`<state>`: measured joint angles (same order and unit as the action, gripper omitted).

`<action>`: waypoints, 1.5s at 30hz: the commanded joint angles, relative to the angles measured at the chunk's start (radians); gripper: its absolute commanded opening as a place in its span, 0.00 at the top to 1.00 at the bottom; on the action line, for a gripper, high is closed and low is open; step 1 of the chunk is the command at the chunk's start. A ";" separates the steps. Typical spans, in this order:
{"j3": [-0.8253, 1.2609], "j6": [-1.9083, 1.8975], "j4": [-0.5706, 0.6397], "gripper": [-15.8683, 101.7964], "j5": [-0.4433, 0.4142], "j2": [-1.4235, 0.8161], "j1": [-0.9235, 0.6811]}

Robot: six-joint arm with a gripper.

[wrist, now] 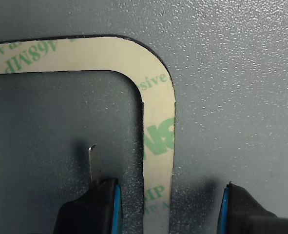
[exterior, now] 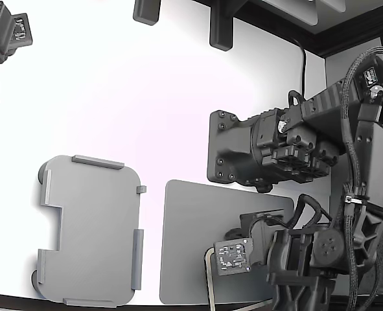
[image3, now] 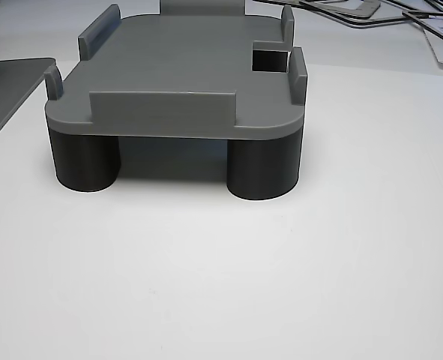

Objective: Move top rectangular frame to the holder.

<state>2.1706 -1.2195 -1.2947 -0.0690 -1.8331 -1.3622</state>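
The top rectangular frame (wrist: 158,126) is a thin pale beige strip with green print. It lies flat on the darker grey mat (wrist: 231,73), with one rounded corner in the wrist view. In the exterior view only a short part of it (exterior: 208,282) shows at the mat's near edge. My gripper (wrist: 168,207) is open low over the mat, its two fingers standing on either side of one frame strip. One finger (wrist: 92,204) carries a thin metal blade. In the exterior view the gripper (exterior: 229,262) is mostly hidden under its camera board. The holder (exterior: 91,230) stands empty at the exterior view's left, and also shows in the other view (image3: 184,75).
The holder rests on dark round legs (image3: 262,169) and has raised edge tabs. The dark mat (exterior: 191,227) lies just right of it in the exterior view. My own black arm's base (exterior: 243,152) sits behind the mat. Dark mounts (exterior: 220,26) stand at the table's far edge.
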 commanded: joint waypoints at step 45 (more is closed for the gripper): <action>-0.568 -0.502 -0.353 0.96 -0.109 -0.060 0.261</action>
<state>1.6490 -1.6368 -1.6460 -0.1687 -1.8745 -1.1735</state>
